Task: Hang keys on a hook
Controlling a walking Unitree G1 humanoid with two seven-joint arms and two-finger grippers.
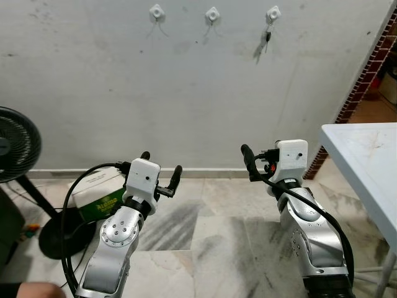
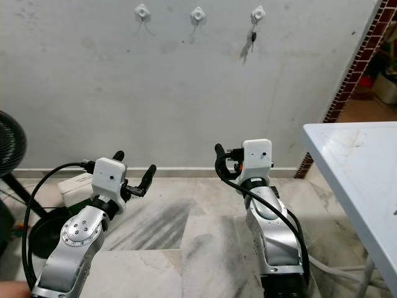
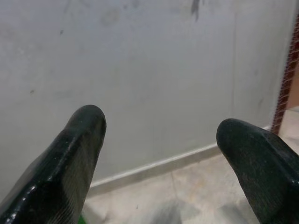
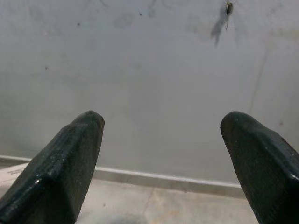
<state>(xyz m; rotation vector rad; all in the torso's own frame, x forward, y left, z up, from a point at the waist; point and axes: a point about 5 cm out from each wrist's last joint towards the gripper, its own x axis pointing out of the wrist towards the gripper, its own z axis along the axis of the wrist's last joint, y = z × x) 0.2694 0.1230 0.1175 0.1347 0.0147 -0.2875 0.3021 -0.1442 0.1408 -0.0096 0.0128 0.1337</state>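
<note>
Rough grey plaster wall (image 1: 186,87) fills my feed, with three small white hooks (image 1: 213,15) in a row near its top. From the rightmost hook (image 1: 273,13) the keys (image 1: 267,38) hang, dark and slim. Below lies veined marble floor (image 1: 205,217). I see my left end effector (image 1: 160,169) and right end effector (image 4: 161,140) both spread and holding nothing, their black fingers rounded and slightly ribbed. White table (image 1: 372,155) stands at right.

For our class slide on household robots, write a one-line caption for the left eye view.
Keys hang on the right-hand wall hook; both open grippers, left and right, held low, empty.
</note>
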